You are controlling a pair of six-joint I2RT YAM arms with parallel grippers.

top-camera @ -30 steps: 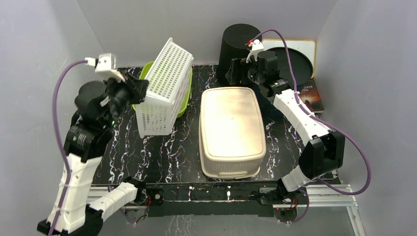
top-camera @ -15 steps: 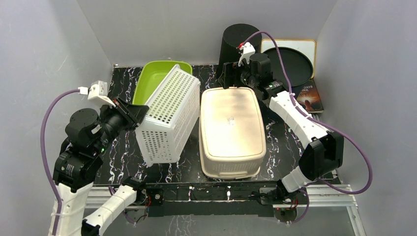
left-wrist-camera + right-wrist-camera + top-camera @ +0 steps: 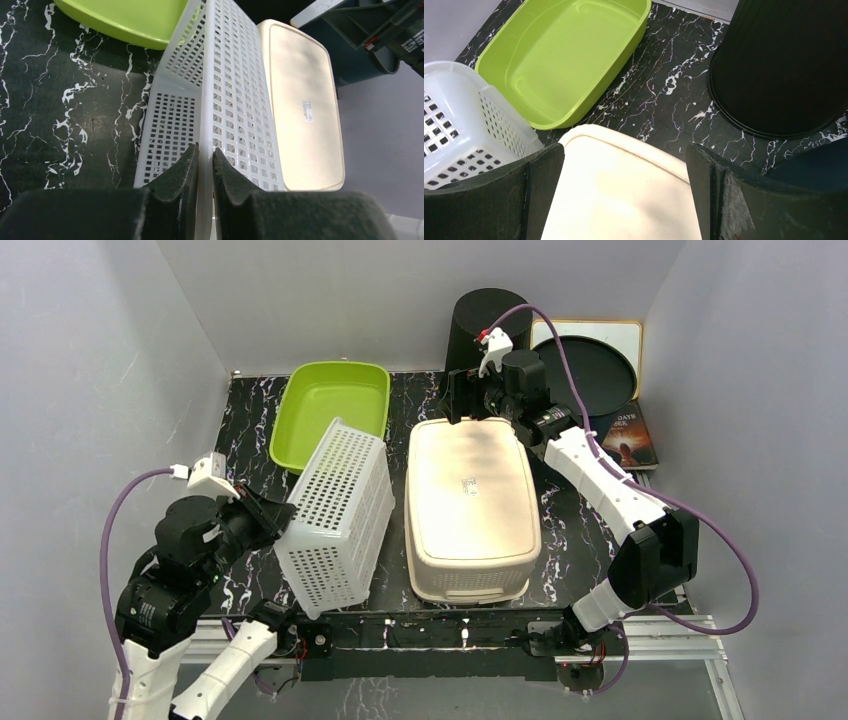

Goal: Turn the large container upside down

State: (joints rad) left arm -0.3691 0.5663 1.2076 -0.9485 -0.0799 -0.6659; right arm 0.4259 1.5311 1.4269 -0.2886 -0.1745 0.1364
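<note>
Beige container (image 3: 470, 530) lies inverted, label (image 3: 467, 483) unreadable; left hand (image 3: 205, 162) grips white basket (image 3: 340, 510), right hand (image 3: 624, 170) spread wide.

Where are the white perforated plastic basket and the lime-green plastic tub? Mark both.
White perforated plastic basket (image 3: 338, 512): top external view, perforated side wall.
Lime-green plastic tub (image 3: 330, 408): top external view, bare inner floor.

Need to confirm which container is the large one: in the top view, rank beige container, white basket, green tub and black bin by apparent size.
1. beige container
2. white basket, close behind; tilted in the left claw, maybe nearer the camera, so unsure
3. green tub, partly hidden
4. black bin, partly hidden
</note>
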